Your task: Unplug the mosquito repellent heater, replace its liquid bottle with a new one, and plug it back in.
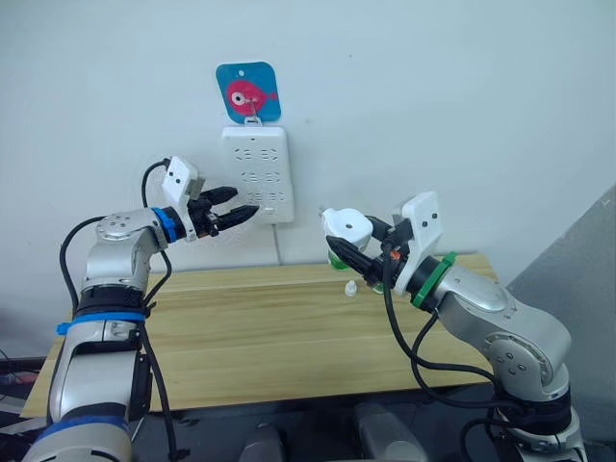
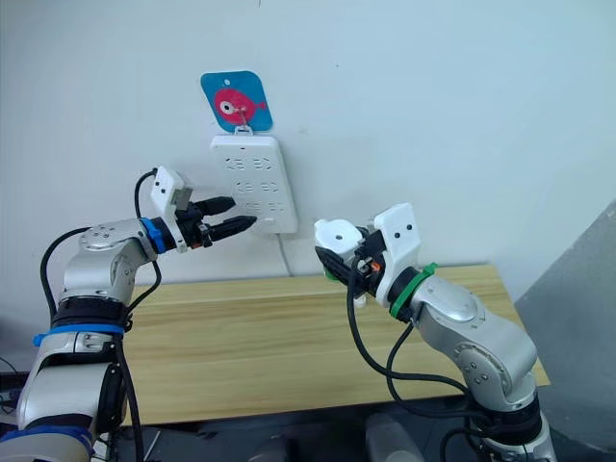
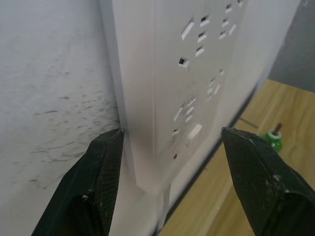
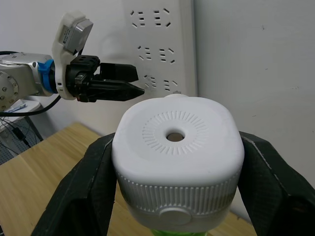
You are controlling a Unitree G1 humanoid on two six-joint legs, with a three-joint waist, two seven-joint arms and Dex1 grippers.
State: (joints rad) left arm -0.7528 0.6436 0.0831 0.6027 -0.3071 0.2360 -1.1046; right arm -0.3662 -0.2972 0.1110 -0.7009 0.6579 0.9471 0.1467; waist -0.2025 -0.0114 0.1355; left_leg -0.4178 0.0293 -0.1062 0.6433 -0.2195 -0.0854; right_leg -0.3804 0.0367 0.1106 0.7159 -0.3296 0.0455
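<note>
The mosquito repellent heater [image 1: 346, 228], white with a round vented face [image 4: 177, 142], hangs above the table's right half with my right gripper [image 1: 351, 243] shut on its sides. A green liquid bottle [image 4: 177, 232] shows under it. My left gripper [image 1: 244, 200] is open, its fingers [image 3: 98, 172] level with the lower end of the white power strip [image 1: 256, 173] on the wall, one finger near each side of it. A second green bottle [image 3: 271, 140] with a thin wick stands on the table.
The wooden table [image 1: 241, 327] runs below both arms. A small white cap [image 1: 351, 288] lies on it under the heater. A blue card with a pink fish [image 1: 247, 93] hangs above the strip, and the strip's cable [image 1: 279, 245] drops behind the table.
</note>
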